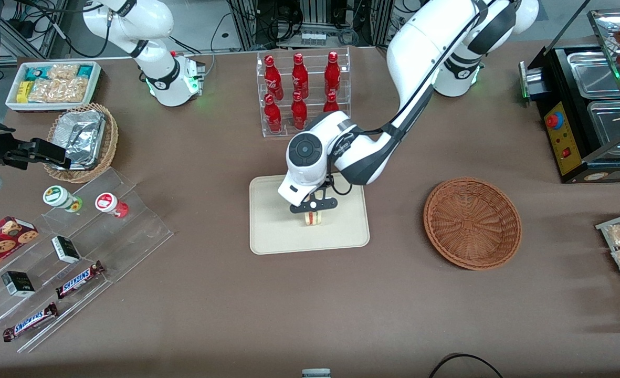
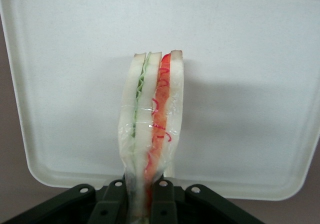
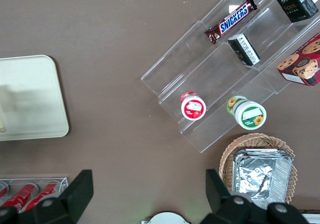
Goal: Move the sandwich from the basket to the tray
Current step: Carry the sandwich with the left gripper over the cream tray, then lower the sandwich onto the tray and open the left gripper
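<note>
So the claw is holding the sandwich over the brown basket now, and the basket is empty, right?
Not quite. The claw is shut on the sandwich over the tray, not over the basket. The front view shows this, and the wrist view shows the tray beneath the sandwich. The basket is indeed empty.

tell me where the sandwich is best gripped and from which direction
Across its flat bread faces, coming from above: the sandwich is a thin wedge, and the end effector already pinches one narrow end that way over the tray.
</note>
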### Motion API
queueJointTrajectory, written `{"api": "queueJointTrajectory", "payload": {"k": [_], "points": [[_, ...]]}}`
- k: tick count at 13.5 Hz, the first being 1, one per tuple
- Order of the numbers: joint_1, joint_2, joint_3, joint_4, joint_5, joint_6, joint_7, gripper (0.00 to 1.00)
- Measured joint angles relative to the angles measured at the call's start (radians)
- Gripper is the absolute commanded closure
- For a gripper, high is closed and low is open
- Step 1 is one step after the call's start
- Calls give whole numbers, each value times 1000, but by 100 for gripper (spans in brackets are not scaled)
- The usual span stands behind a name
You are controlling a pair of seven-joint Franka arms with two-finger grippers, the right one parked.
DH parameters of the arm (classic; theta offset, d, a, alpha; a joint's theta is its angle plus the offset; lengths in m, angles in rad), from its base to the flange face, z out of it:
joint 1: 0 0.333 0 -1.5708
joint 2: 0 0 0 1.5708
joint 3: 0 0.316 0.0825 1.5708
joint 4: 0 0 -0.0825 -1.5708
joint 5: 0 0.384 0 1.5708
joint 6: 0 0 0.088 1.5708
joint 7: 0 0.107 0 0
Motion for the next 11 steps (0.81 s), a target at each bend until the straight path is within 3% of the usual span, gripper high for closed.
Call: {"api": "queueJointTrajectory", "payload": {"k": [11], "points": [[0, 38, 3, 11, 36, 22, -30, 100]]}}
